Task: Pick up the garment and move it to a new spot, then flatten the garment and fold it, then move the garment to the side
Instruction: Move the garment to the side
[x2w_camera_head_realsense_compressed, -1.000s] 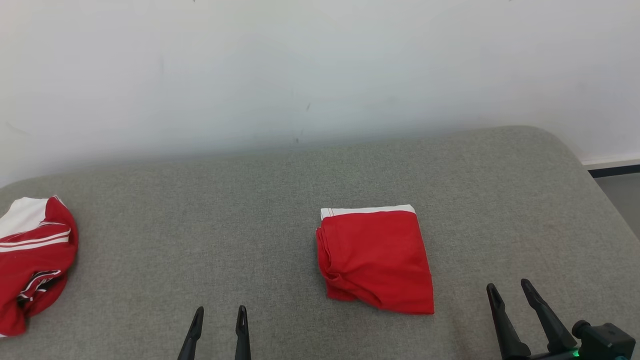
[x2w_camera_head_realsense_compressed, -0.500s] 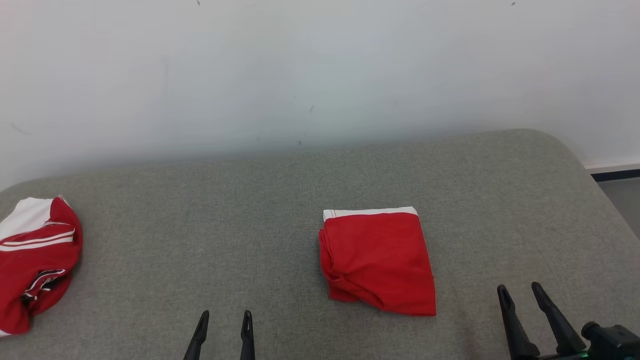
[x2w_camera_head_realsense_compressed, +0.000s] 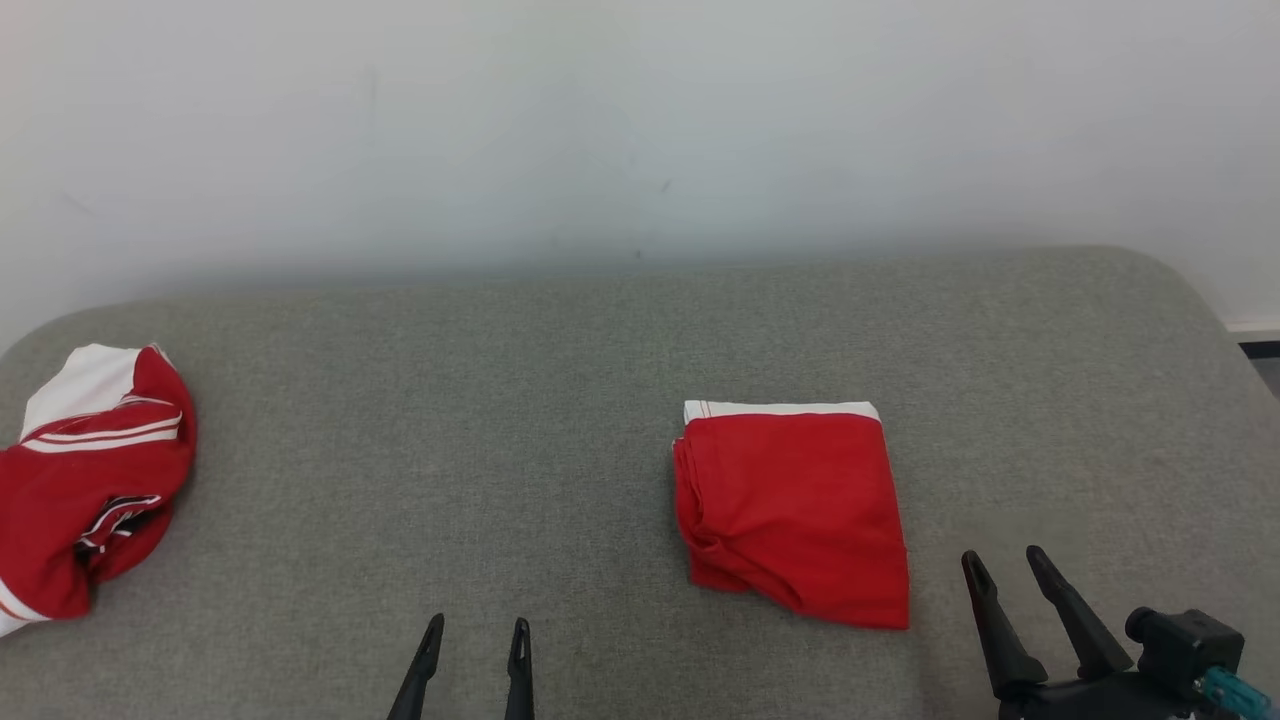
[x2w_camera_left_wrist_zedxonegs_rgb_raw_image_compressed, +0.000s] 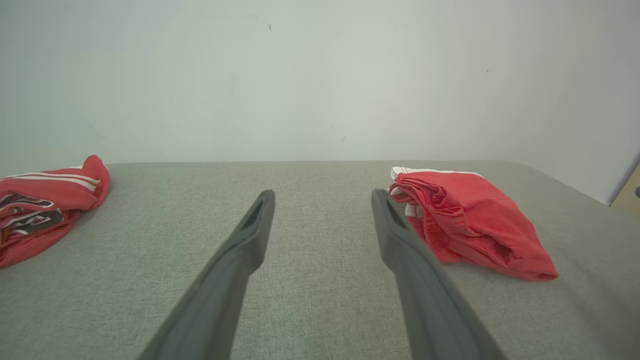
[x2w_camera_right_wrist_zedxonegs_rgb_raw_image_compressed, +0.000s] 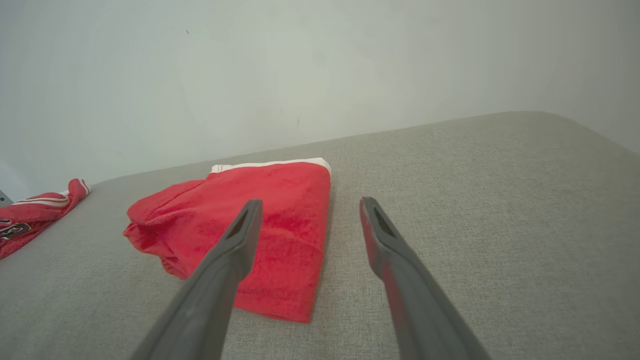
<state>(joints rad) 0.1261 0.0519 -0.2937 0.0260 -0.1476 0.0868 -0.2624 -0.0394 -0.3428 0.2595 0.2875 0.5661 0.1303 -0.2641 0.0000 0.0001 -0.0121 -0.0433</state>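
- Found folded red garment (x2w_camera_head_realsense_compressed: 795, 510) lying right of centre on grey fabric surface (x2w_camera_head_realsense_compressed: 450, 400). White band along far edge, layered folds bunched at left side.
- Recorded right tool (x2w_camera_head_realsense_compressed: 1000, 556) at lower right of head view, fingers spread wide, gripping nothing. Positioned near the garment's near right corner, apart from it.
- In right wrist view, saw one finger of that tool crossing in front of the red cloth. Cannot tell height above cloth from this angle.
- Recorded left tool (x2w_camera_head_realsense_compressed: 477, 625) at bottom centre of head view, fingers parted wide, empty. Placed over bare surface, to the left of the folded garment and clear of it.
- Logged second red garment (x2w_camera_head_realsense_compressed: 90, 480), crumpled, with white stripes and a dark print, at far left end of surface. Well apart from the folded one and from both tools.
- Print possibly lettering; too blurred to read.
- Noted plain pale wall (x2w_camera_head_realsense_compressed: 640, 120) directly behind the far edge of the surface.
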